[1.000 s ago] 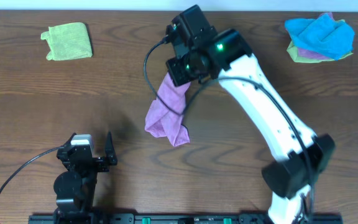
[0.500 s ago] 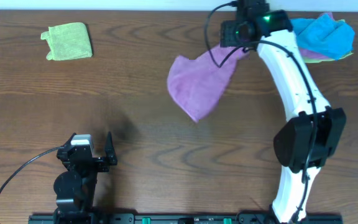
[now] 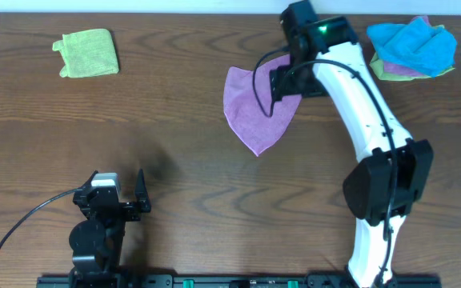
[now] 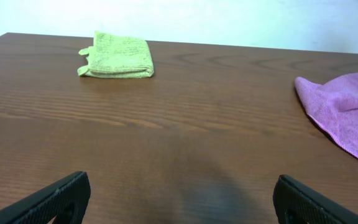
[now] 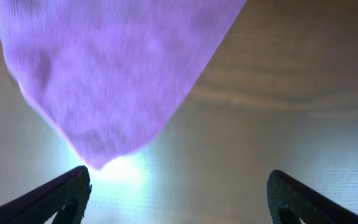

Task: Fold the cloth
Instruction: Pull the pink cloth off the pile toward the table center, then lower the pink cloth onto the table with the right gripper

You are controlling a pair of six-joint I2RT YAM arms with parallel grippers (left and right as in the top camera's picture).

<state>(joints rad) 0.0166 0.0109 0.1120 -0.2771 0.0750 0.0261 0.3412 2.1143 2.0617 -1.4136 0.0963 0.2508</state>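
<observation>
Grabbing a corner is your best bet: cloth (image 3: 242, 108) looks soft, light, floppy. Right gripper (image 5: 178, 177) stands wide, empty, cloth just ahead.

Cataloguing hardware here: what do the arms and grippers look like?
The right arm has white links, black joints, a green light and a looping black cable. The left arm is black with a white-topped block and a dark cable. The left gripper and right gripper have black fingers.
</observation>
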